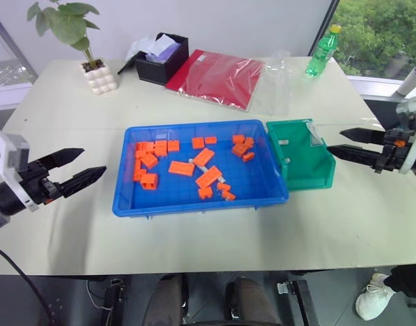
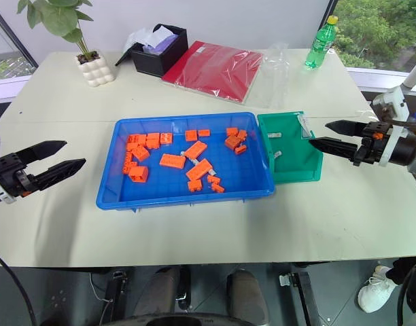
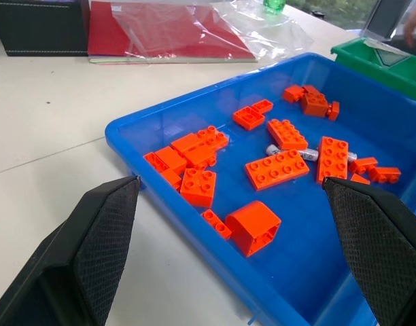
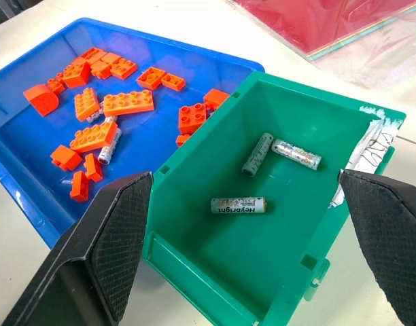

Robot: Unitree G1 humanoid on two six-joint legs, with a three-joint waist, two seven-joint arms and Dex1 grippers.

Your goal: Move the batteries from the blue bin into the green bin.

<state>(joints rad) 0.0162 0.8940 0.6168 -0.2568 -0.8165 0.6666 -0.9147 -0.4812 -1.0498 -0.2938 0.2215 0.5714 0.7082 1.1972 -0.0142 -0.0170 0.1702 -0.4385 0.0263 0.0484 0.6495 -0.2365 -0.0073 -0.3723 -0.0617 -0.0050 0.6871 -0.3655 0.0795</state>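
The wide blue bin [image 1: 262, 182] lies mid-table, strewn with orange blocks. Among the blocks lie pale batteries [image 3: 304, 154], one beside a long block [image 4: 111, 145]. Touching the tray's right end is the green bin [image 1: 304, 178], and three batteries [image 4: 239, 205] rest on its floor. My left gripper [image 1: 92, 163] hovers open left of the tray, pointing at it, nothing between its fingers. Just right of the green bin my right gripper [image 1: 335, 141] hangs open and empty, aimed at that bin.
Along the far side of the table stand a potted plant [image 1: 99, 76], a black box [image 1: 160, 60], a red folder [image 1: 218, 76] under a clear plastic bag [image 1: 276, 81], and a green bottle [image 1: 321, 51]. Bare tabletop surrounds both bins.
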